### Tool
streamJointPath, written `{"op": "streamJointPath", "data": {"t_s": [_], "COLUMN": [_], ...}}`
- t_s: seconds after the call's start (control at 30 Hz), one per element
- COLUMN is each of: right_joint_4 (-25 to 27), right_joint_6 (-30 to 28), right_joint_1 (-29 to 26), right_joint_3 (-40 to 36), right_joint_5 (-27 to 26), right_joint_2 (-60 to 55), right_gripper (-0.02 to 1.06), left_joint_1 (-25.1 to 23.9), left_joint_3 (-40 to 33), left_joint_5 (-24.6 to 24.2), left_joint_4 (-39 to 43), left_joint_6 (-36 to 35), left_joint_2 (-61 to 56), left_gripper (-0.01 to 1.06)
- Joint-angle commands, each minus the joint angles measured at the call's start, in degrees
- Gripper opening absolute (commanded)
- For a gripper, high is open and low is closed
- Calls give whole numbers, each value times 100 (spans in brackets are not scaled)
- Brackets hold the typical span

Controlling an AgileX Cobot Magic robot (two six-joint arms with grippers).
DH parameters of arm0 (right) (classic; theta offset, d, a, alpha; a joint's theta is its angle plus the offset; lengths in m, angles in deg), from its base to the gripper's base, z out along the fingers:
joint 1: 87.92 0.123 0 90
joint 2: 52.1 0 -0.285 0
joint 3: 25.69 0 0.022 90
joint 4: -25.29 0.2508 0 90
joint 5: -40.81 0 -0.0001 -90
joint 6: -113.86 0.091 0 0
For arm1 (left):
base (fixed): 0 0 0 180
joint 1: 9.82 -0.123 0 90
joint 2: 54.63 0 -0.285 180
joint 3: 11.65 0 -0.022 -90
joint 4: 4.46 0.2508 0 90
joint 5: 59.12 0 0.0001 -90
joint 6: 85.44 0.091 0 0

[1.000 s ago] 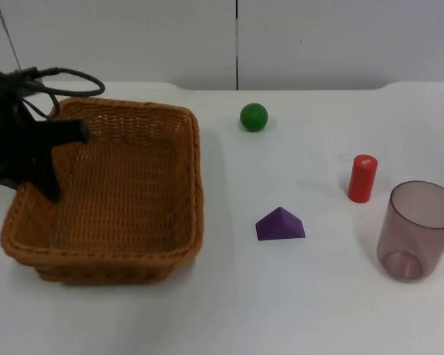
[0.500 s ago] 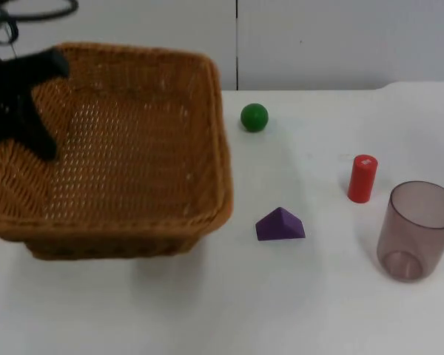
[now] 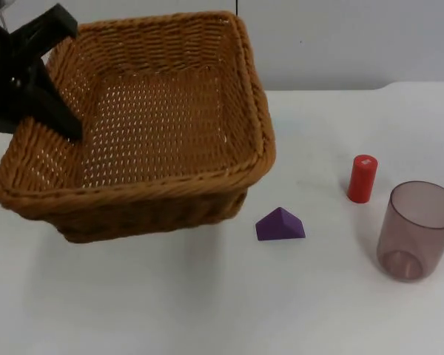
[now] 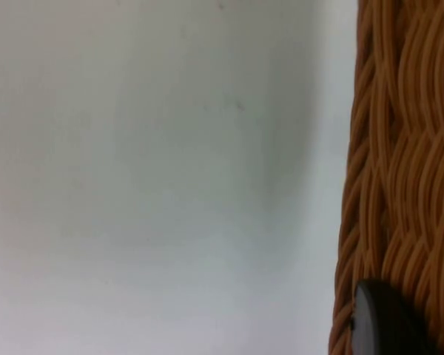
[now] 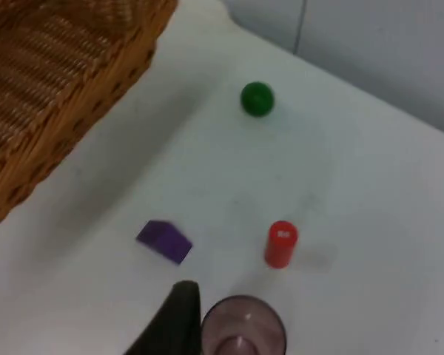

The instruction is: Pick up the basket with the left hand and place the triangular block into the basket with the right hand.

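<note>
One basket (image 3: 155,126) lifted — left gripper (image 3: 48,74) clamped on its left rim | purple triangular block (image 3: 280,224) on table, right of it | right gripper: finger state unclear

The top view looks down and forward from a fixed spot over the white table (image 3: 207,310), facing the far grey partition wall (image 3: 340,37). The left wrist view sits very close against the wicker basket (image 4: 407,163) wall, looking onto bare table. The right wrist view looks from higher up, sharing the basket, purple triangular block (image 5: 164,240), red cylinder (image 5: 281,244) and tinted cup (image 5: 240,333) with the top view.
</note>
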Motion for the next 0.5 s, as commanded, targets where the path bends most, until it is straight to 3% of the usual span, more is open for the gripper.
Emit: {"op": "streamJointPath", "data": {"t_s": [0.0, 0.2, 0.33, 0.47], "right_joint_4": [107, 111, -57, -352], "right_joint_6": [-189, -558, -915, -992], "right_joint_1": [-13, 516, 1351, 1770], "right_joint_3": [38, 38, 38, 395], "right_joint_5": [177, 100, -622, -875], "right_joint_2": [-122, -715, -1529, -2329], "right_gripper": [105, 105, 105, 105], "left_joint_1": [21, -329, -522, -522], "left_joint_3": [102, 518, 595, 595], "left_joint_5": [-69, -272, -430, -430], "left_joint_4": [-236, -182, -256, -246], "left_joint_6": [101, -11, -11, 8], "left_joint_2": [-98, -98, -98, -98], "left_gripper": [1, 1, 1, 1]}}
